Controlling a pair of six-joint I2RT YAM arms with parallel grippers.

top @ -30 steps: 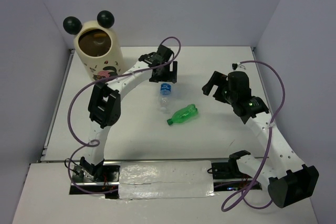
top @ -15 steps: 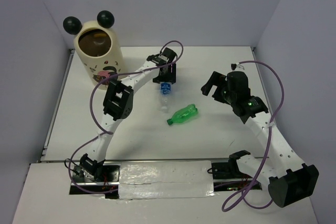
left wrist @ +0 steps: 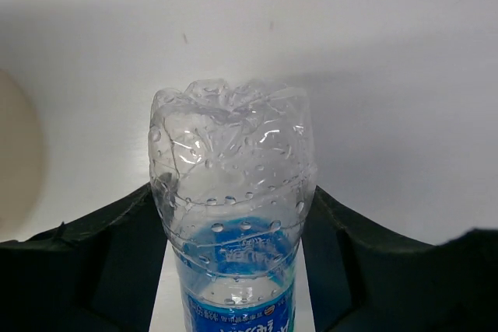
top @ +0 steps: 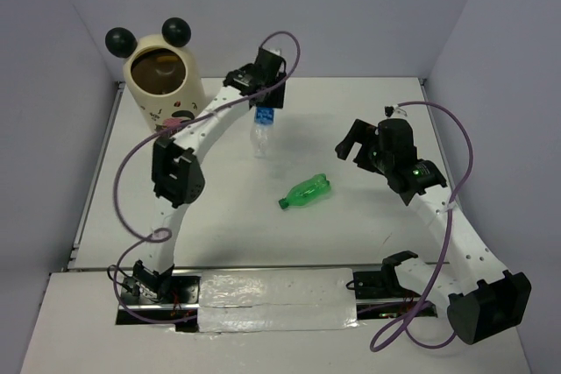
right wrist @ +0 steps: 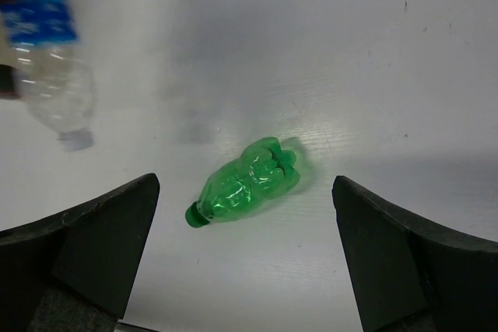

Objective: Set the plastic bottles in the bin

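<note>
Blue-label bottle (top: 259, 136): clear plastic with droplets inside; held by the left gripper (top: 266, 104) at the label end; the clear lumpy end points toward the wrist camera; in the top view it sits at about 4 o'clock from the bin and 11 o'clock from the green bottle; no contact with the table (top: 219, 216) shows
Label: blue with white print; cut off by the bottom edge of the left wrist view, so the print cannot be read
Left gripper: closed on the blue-label bottle; a black finger (left wrist: 109, 262) presses each side; the fingertips show beside the bottle
Green bottle (top: 306, 192): lies on its side near the table's centre, untouched; cap toward 8 o'clock in the top view; well apart from both grippers
Right gripper (top: 355, 142): fingers spread wide, holding nothing; it hovers at about 2 o'clock from the green bottle; in its wrist view that bottle shows in the gap between the fingers, and both black fingers are in frame
Bin (top: 188, 98): cream, round, upright at the table's 10 o'clock corner; two black ball ears (top: 120, 39) on the rim; dark and red marks on its side, partly hidden by the left arm
Bin's inside: brown and shadowed; whatever lies in it cannot be made out
</note>
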